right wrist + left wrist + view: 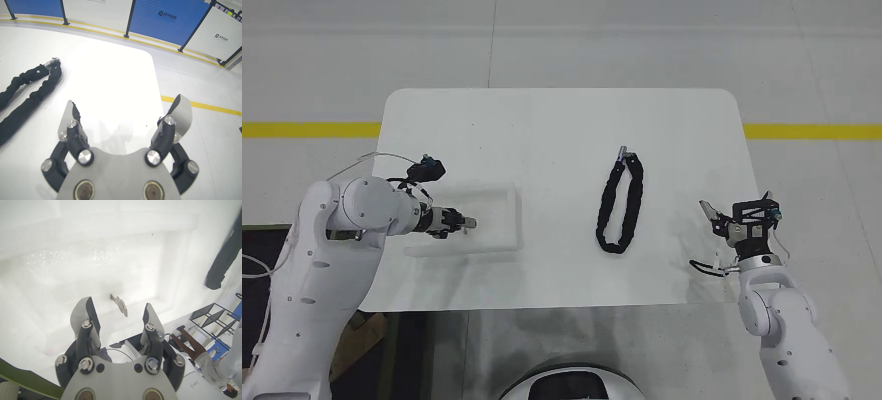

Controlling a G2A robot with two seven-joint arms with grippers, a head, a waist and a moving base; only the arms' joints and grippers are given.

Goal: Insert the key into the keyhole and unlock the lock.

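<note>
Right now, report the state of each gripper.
Left gripper: open, empty; the key is just ahead, not held.
Right gripper: open, empty.

Both arms were cased in smooth, rounded white shells. The left arm [352, 210] was fitted with a thin pale cable [372, 157] looped over its wrist and a small black module [427, 168], and the right arm [782, 320] with a black bracket [754, 213] at the wrist. The left gripper [119, 302] and right gripper [125, 99] were each made up of a pale grey plate, black linkage bars pinned with bright round screws [86, 324], and curved silver fingers [78, 313] lined with black pads [94, 313], which were ribbed on the left and ragged-edged on the right.
</note>
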